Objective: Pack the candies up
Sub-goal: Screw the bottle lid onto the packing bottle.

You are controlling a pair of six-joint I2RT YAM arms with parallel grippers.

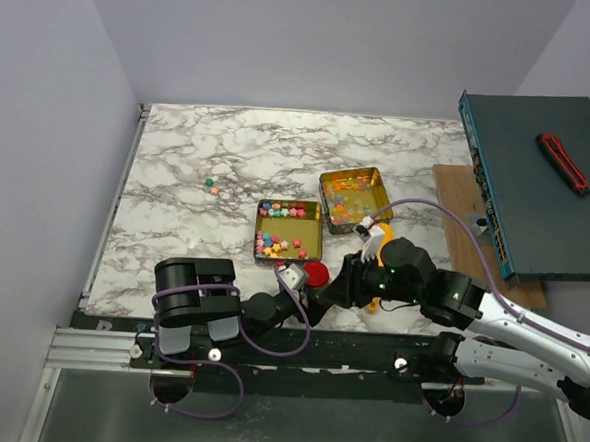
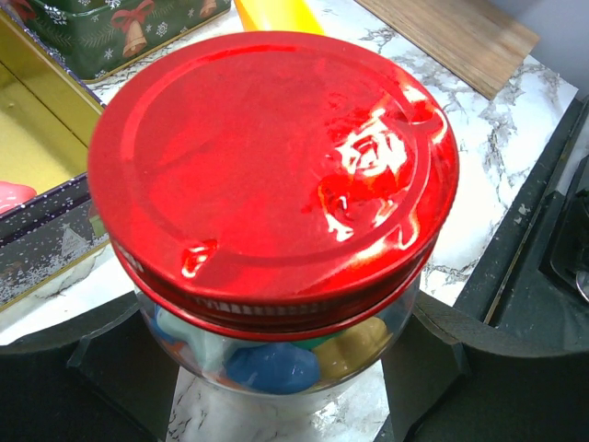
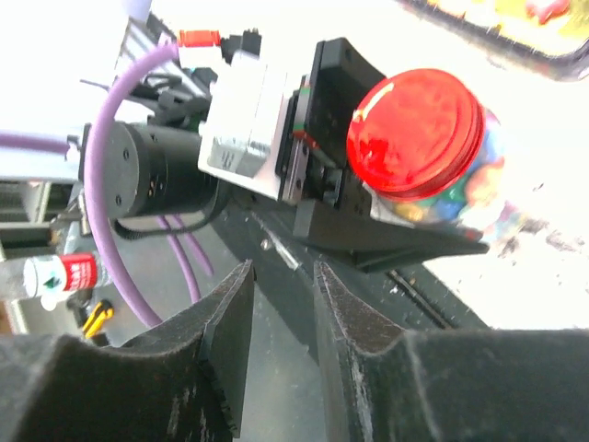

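A clear jar [image 2: 276, 359] with a red cap [image 2: 276, 166] stands on the marble between my left gripper's [image 2: 276, 345] fingers [image 2: 120, 359], which are shut on its sides. Pastel candies [image 2: 271, 368] show through the glass. From above, the capped jar [image 1: 316, 273] sits just in front of two gold tins [image 1: 258, 231] [image 1: 381, 183] holding more candies [image 1: 278, 245]. My right gripper [image 3: 281, 304] is open with nothing between its jaws, raised above the jar [image 3: 442, 184] and the left gripper [image 1: 299, 278]. A couple of loose candies [image 1: 211, 186] lie far left.
A yellow scoop [image 1: 383, 233] rests by the right arm's wrist [image 1: 397, 272]. A wooden board [image 1: 456, 206] and a teal case [image 1: 538, 176] carrying a red-black tool [image 1: 563, 162] lie at the right. The dark base rail [image 1: 297, 356] runs along the near edge.
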